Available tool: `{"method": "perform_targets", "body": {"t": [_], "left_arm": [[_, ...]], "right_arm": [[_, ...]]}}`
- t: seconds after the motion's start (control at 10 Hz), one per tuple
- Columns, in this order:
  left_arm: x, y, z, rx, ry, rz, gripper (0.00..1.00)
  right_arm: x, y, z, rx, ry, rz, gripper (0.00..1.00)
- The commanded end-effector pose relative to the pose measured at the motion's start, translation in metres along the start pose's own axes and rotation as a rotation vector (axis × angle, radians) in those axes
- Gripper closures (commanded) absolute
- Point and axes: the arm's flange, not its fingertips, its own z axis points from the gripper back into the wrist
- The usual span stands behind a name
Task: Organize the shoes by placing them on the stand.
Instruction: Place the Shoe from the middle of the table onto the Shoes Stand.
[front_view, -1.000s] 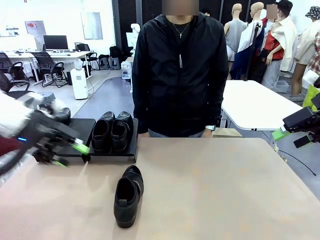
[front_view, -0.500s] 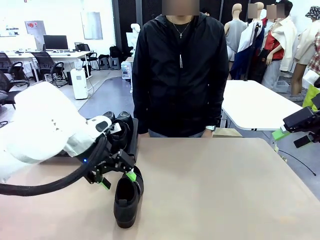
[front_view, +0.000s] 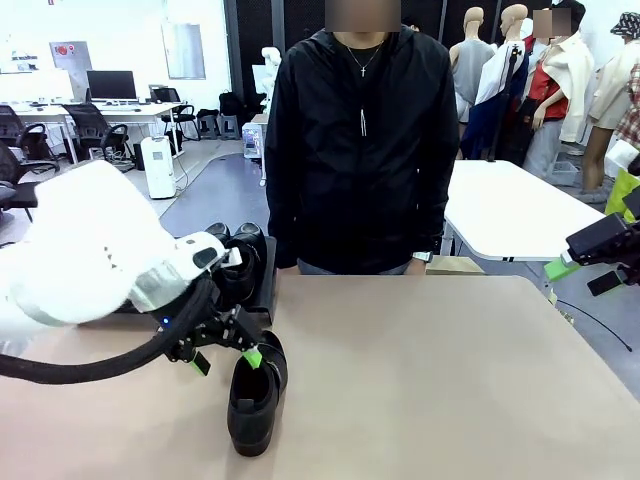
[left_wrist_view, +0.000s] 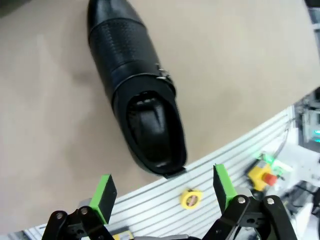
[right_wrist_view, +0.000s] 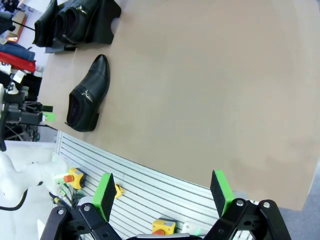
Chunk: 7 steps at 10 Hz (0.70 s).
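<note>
Tan tabletop (front_view: 450, 380): loose shoe (left_wrist_view: 135, 100) beyond left gripper (left_wrist_view: 162, 192), fingers spread empty; advisable to straddle its heel collar squarely before clamping, then carry to stand (front_view: 262, 300).

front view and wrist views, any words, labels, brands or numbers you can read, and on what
None can be read.
Wall posters in the far office: print too small and blurred.
Monitor on the far desk: screen dark, no text.
Loose shoe on the table: no brand mark shows.
Yellow and red button below the table edge: no lettering legible.
</note>
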Motion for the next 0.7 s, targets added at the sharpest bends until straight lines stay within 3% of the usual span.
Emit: {"method": "perform_targets", "body": {"t": [0.0, 0.3, 0.6], "left_arm": [[-0.002, -0.010, -0.019, 0.173, -0.016, 0.021, 0.00], [0.010, -0.024, -0.049, 0.317, -0.002, 0.049, 0.00], [0.021, -0.018, -0.080, 0.379, 0.013, 0.073, 0.00]], "right_arm": [[-0.001, 0.001, 0.002, -0.011, 0.003, -0.022, 0.00], [-0.001, 0.001, 0.002, -0.011, 0.003, -0.022, 0.00], [-0.001, 0.001, 0.002, -0.011, 0.003, -0.022, 0.00]]}}
